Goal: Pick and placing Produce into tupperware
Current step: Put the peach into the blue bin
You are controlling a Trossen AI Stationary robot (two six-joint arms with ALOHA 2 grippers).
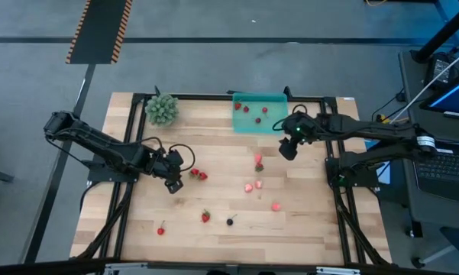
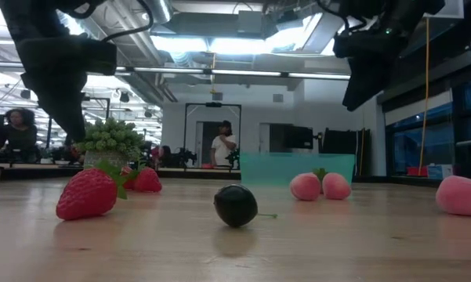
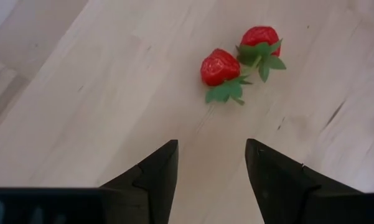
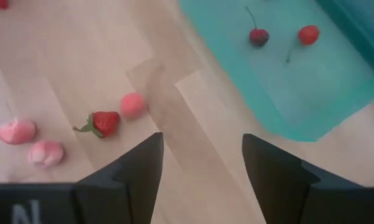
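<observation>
The teal tray (image 1: 260,114) is lying at the far edge of the table (image 1: 137,221), right of centre, and a few small red pieces (image 1: 247,108) are lying inside it; in the right wrist view a dark cherry (image 4: 258,37) and a red one (image 4: 308,34) are seen on its floor. The right gripper (image 1: 289,148) is being held in the air just beside the tray's near right corner, its fingers (image 4: 143,168) parted and nothing held between them. Below it, a strawberry (image 4: 104,122) and a pink piece (image 4: 133,105) are lying side by side on the wood, with two more pink pieces (image 4: 17,131) farther off.

The left gripper (image 1: 174,183) is being held above the table's left half, fingers (image 3: 158,171) spread and empty. Two strawberries (image 3: 219,66) are lying just ahead of it, close together, leaves touching.

More fruit is scattered along the near side: a cherry (image 1: 161,230), a strawberry (image 1: 205,217), a dark berry (image 1: 230,221) and a pink piece (image 1: 276,205). A leafy green clump (image 1: 162,109) is sitting at the far left corner.
</observation>
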